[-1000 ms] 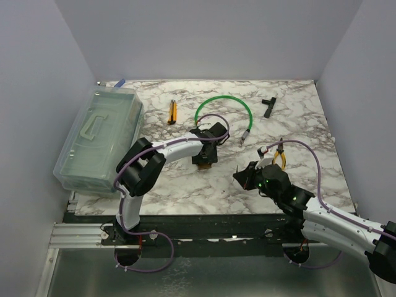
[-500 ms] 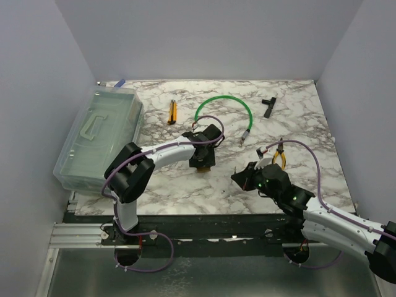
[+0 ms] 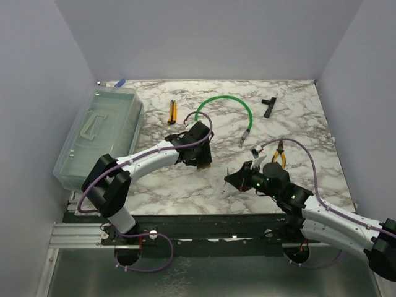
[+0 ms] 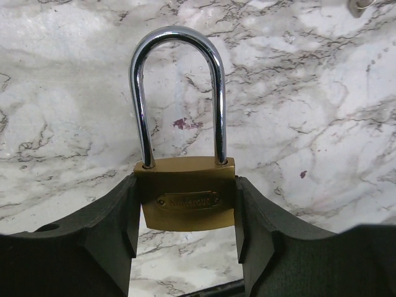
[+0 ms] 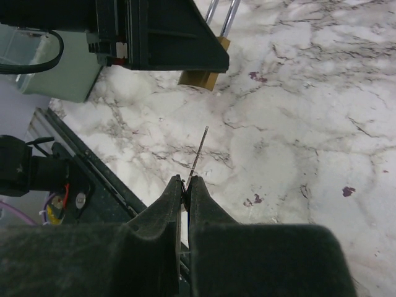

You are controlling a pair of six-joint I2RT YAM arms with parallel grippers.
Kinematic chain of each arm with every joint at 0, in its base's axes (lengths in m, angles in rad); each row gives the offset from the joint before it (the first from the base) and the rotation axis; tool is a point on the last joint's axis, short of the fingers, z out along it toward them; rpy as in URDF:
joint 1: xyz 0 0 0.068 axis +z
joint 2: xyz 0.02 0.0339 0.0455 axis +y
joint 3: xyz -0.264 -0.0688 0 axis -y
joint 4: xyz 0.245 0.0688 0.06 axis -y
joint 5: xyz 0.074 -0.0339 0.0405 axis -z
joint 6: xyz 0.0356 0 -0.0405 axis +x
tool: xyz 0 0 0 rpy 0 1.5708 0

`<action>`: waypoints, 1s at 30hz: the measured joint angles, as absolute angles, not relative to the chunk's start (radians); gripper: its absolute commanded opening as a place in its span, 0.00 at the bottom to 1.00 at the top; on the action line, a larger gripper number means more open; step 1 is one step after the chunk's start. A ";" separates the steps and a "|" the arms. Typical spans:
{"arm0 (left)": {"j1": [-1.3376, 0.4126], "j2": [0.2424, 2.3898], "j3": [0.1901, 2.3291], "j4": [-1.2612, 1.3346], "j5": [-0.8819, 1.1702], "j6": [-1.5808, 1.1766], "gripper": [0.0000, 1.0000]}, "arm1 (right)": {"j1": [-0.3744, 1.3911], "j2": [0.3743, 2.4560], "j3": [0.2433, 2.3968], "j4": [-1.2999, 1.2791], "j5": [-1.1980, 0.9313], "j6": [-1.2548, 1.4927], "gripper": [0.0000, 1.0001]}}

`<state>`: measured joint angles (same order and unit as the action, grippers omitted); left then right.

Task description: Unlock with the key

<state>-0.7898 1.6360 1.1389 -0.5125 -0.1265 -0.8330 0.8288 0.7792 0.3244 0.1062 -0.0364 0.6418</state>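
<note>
Since a second ago the right jaws have slid toward 9 o'clock, nearer the lock. Meanwhile the left arm's elbow has sunk toward 7 o'clock and its jaws have edged toward 11 o'clock.

Left jaws are clenched on the body of the brass padlock (image 4: 187,199), one finger on each side. Both legs of its steel shackle (image 4: 176,37) sit in the body, above the white marbled desk (image 3: 309,124).

Right jaws are pinched tight on the tiny silvery metal key (image 5: 197,151). It shows edge-on as a thin grey sliver, its tip pointing at the padlock, near it but apart.

At 9 o'clock on the desk stands a translucent pale green plastic toolbox (image 3: 99,133), lid shut, handle on top. Its contents cannot be made out. A green cable loop (image 3: 224,101) lies at 12 o'clock.
</note>
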 measured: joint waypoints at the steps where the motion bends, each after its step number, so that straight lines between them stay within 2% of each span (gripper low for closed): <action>1: -0.781 1.620 1.133 -0.506 -0.112 -0.834 0.00 | 0.829 0.787 0.325 0.121 -0.052 0.638 0.00; 13: -0.689 1.509 1.104 -0.479 0.035 -0.894 0.00 | 0.829 0.966 0.356 0.284 -0.227 0.629 0.00; 30: -0.676 1.425 1.063 -0.450 0.155 -0.941 0.00 | 0.827 1.139 0.420 0.432 -0.304 0.640 0.00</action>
<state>-0.6758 1.4250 1.0626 -0.4503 0.1547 -0.9405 0.8272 1.1393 0.4202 0.4316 -0.3042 0.6395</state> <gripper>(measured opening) 0.564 0.053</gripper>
